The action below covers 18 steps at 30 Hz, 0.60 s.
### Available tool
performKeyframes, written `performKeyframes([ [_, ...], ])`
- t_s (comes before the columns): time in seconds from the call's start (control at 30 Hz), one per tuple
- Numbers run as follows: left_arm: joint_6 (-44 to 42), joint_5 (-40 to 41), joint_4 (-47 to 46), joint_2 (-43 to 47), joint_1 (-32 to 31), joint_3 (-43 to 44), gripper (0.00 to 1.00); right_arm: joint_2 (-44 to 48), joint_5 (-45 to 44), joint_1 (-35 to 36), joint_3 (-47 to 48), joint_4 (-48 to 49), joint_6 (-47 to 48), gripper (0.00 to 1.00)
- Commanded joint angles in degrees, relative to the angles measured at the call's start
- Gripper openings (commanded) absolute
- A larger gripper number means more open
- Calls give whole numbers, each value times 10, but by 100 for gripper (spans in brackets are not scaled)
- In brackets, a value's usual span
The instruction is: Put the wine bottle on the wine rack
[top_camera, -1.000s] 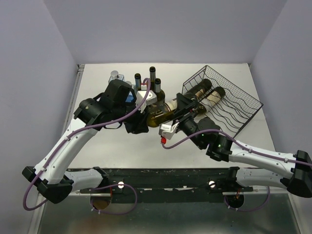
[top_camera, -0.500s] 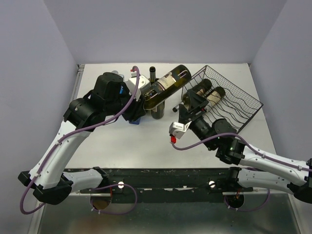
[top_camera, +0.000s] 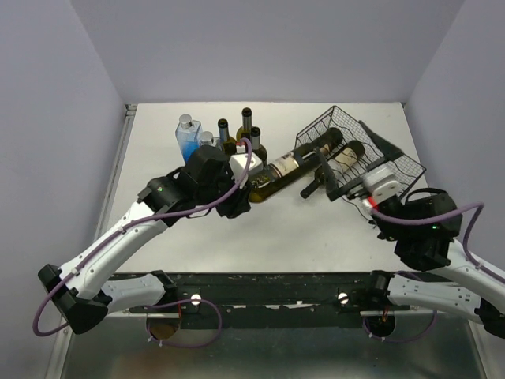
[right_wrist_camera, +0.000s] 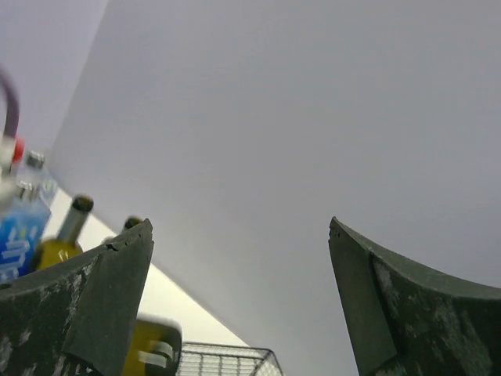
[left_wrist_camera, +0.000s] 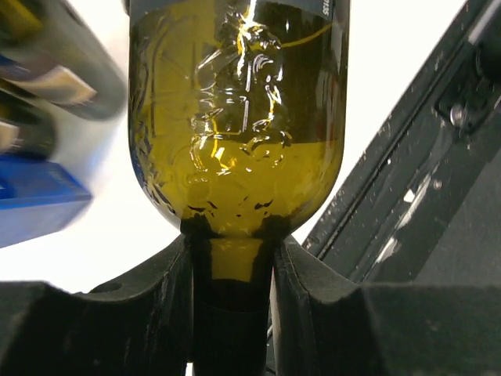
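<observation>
The wine bottle point(top_camera: 282, 167) is made of green-yellow glass and has a white label. It is held tipped in the air above the middle of the worktop point(top_camera: 237, 237). Its thin neck points near and left, and the left end effector point(top_camera: 243, 192) pinches that neck. Its fat bottom points far and right, just beside the left edge of the wine rack point(top_camera: 355, 126). I cannot tell if they touch. The wine rack is black wire with wavy rows and tall sides. It sits at the far right, turned at a slant. Two dark bottles point(top_camera: 325, 142) lie in its left part.
</observation>
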<state>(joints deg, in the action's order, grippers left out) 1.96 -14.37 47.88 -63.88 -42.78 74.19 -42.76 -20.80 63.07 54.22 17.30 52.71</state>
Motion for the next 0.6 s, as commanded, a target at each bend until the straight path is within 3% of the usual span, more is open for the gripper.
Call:
performKeyframes([
  [0.0, 50, -14, -193, 15, -44, -75, 0, -10, -53, 4, 77, -46, -185, 100],
  [0.1, 93, -12, -276, 3, -70, -134, 0, -23, -86, 5, 116, -71, -244, 100],
  [0.23, 156, 53, -344, -53, -99, -171, 0, -15, -88, 4, 112, -74, -269, 100],
  [0.37, 143, 122, -365, -134, -142, -154, 0, -3, -100, 5, 97, -71, -276, 100],
  [0.57, 120, 119, -379, -229, -173, -99, 0, 9, -118, 4, 87, -77, -277, 100],
])
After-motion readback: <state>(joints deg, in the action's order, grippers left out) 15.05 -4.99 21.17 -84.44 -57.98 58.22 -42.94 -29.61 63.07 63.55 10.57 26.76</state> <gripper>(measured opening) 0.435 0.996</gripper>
